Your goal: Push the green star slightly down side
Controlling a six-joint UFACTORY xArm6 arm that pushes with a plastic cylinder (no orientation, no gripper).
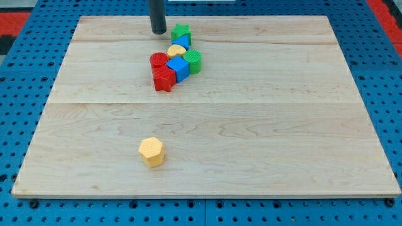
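Observation:
The green star sits near the view's top centre, at the upper end of a tight cluster. My tip stands just to its left, a small gap apart. Below the star lie a blue block, a yellow rounded block, a green cylinder, a red cylinder, a blue cube and a red star-like block, all touching or nearly so.
A yellow hexagonal block lies alone toward the view's bottom, left of centre. The wooden board rests on a blue pegboard that shows around its edges.

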